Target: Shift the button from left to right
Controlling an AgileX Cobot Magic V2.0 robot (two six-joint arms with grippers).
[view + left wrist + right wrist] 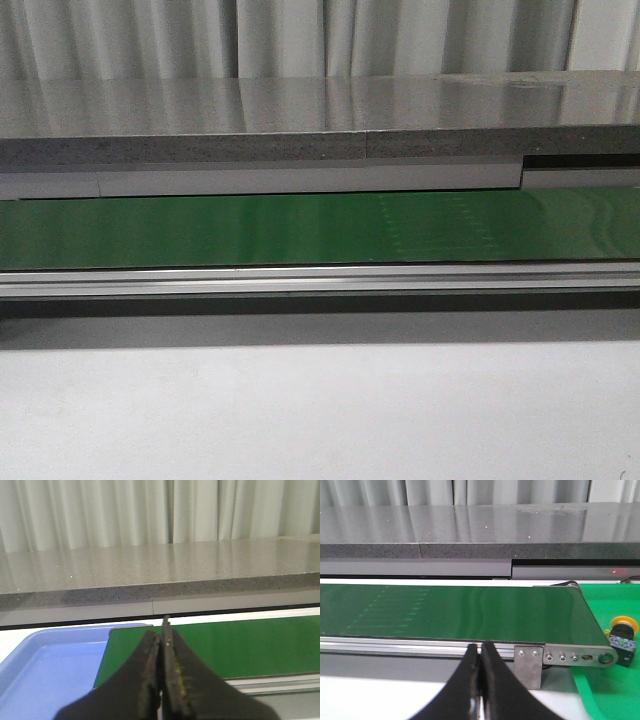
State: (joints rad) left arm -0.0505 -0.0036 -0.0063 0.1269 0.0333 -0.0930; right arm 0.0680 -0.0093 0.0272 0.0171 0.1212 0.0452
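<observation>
A: Where is the button (pixel 623 636)?

B: Seen only in the right wrist view. Yellow cap, black body, lying in a green tray (pixel 600 690) just beyond the end of the green conveyor belt (pixel 450 611), near the belt's metal end bracket (pixel 580 656). Not visible in the front or left wrist views.

A: Tool states?

B: Right tool (pixel 480 652): jaws pressed together, nothing between them, hanging over the near rail of the belt, well apart from the button. Left tool (pixel 161 635): likewise closed and empty, above the other end of the belt, beside a blue tray (pixel 45 655).

A: Which step, then?

B: Judgement only: the button already sits at the right-hand end, in the green tray, so the transfer looks done or nearly done. Both tools appear parked. The blue tray, as far as it shows, holds no button; part of it is hidden by the tool.

A: Next move?

B: If another button is due, the left tool would need to open and go to the blue tray. Otherwise nothing calls for a grasp.
</observation>
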